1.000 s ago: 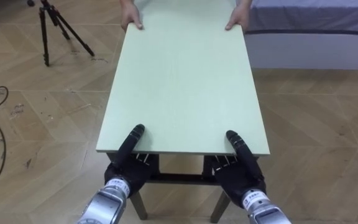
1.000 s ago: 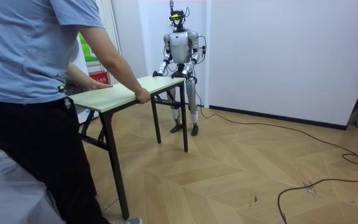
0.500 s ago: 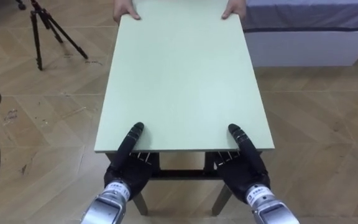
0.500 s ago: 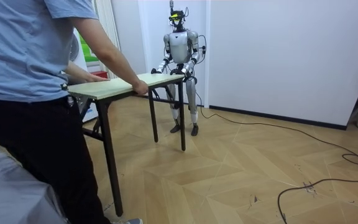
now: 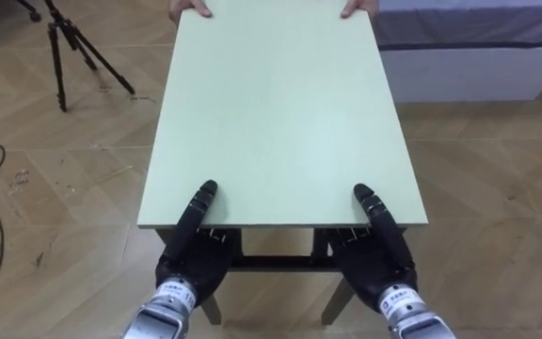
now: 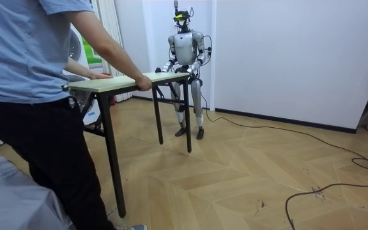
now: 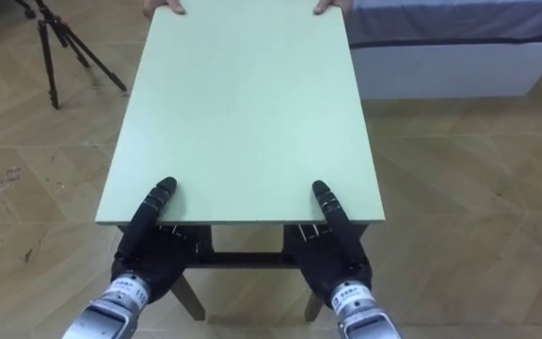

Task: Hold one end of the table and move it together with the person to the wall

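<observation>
Pale green rectangular table (image 5: 280, 113), plain top, dark legs, stretched from 6 to 12 o'clock above wood floor (image 5: 55, 188). Left hand (image 5: 194, 247) at near edge, 7 o'clock: thumb flat on top, other fingers tucked beneath, edge clamped between. Right hand (image 5: 376, 254) likewise at 5 o'clock. Person's hands (image 5: 188, 9) gripping far edge at 12. Tripod (image 5: 64, 47) at 10, bed (image 5: 478, 56) at 2.

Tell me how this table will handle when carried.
Probably stiff: the table top shows no sag. Likely tippy, tall on slim legs. It could slip, since the left hand and right hand pinch only its near edge.
</observation>
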Controlling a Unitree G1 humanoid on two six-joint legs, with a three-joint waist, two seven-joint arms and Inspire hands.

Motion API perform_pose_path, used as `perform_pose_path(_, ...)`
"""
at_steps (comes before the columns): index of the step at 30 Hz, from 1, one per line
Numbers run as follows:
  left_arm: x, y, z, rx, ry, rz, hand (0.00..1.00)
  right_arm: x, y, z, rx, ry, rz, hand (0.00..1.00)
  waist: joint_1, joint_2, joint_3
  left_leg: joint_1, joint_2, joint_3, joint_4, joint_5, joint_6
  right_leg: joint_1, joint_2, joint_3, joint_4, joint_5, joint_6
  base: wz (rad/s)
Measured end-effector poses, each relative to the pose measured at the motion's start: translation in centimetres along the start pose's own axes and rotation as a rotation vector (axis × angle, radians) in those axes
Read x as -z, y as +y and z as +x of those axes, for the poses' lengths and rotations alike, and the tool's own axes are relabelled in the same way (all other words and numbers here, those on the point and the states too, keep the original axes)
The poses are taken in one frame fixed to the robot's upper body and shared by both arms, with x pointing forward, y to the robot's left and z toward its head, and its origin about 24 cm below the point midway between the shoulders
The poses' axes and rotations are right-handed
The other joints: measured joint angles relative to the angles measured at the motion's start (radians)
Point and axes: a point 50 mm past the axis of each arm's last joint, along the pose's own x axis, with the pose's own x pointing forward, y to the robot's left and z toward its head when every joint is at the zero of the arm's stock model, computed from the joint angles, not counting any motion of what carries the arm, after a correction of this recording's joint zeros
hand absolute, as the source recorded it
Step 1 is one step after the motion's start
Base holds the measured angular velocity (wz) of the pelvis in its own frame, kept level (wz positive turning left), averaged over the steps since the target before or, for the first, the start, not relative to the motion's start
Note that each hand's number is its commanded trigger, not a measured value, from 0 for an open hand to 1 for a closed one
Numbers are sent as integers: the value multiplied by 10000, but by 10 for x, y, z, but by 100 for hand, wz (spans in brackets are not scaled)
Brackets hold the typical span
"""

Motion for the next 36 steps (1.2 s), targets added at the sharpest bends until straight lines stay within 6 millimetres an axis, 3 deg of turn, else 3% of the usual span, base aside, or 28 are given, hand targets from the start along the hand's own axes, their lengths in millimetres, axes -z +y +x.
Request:
perform_pose_path(10, 1, 8, -11, 45, -208, -47, 100, 7, -5, -5, -47, 2, -102, 100, -61, -61, -27, -44, -3, 20, 10, 0, 0, -56, 3, 12, 10, -1, 2, 0)
perform_pose_path(14, 3, 10, -15, 29, -228, -65, 100, 8, -6, -6, 6, -9, -128, 100, -17, -130, -29, -38, -2, 13, 13, 0, 0, -51, 6, 19, 14, -1, 2, 0)
perform_pose_path(18, 8, 10, -17, 138, -203, -57, 100, 8, -7, -15, -32, -198, -40, 100, 250, -224, -30, -88, 17, 19, 30, 0, 0, -88, 26, 35, 31, -1, 1, 0)
perform_pose_path(23, 12, 15, -25, 195, -250, -122, 100, 10, -10, -21, -156, -124, -30, 100, 210, -327, -38, -417, 56, -16, 454, -10, -12, -246, 9, 46, 134, 3, -8, 1)
perform_pose_path(26, 14, 14, -26, 295, -355, -136, 100, 12, -9, -22, -255, -87, 0, 100, 307, -340, -35, -1124, 234, -29, 1526, -92, -135, -685, 23, 108, 540, -32, -102, -10)
perform_pose_path(28, 15, 15, -26, 317, -319, -165, 100, 11, -9, -22, -239, -75, -20, 100, 503, -342, -29, -1853, 439, -209, 2916, -103, -157, -899, 117, 348, 749, -124, -327, -25)
perform_pose_path(30, 17, 15, -27, 411, -404, -148, 100, 11, -9, -22, -273, -117, -33, 100, 507, -228, 16, -2607, 718, -498, 4187, -89, -176, -992, 315, 284, 754, -156, -519, -5)
perform_pose_path(33, 16, 17, -28, 374, -548, -178, 100, 11, -9, -22, -285, -149, -105, 100, 568, -59, 39, -3465, 1282, -575, 6291, 26, -355, -1397, 462, -155, 1191, -431, -917, -10)
perform_pose_path(34, 19, 21, -32, 265, -519, -350, 100, 12, -11, -24, -234, -94, -100, 100, 584, 30, 53, -3315, 1298, -541, 7322, 63, -396, -1428, 489, -510, 1431, -543, -998, -20)
perform_pose_path(35, 21, 22, -33, 247, -474, -442, 100, 11, -11, -24, -261, -102, -125, 100, 528, 268, 9, -3157, 1297, -564, 7692, 68, -406, -1419, 567, -654, 1457, -564, -1030, 4)
perform_pose_path(36, 22, 22, -34, 292, -384, -520, 100, 9, -11, -25, -345, -136, -196, 100, 290, 406, 62, -2793, 1231, -544, 7664, -76, -379, -1462, 651, -920, 1594, -564, -1083, 46)
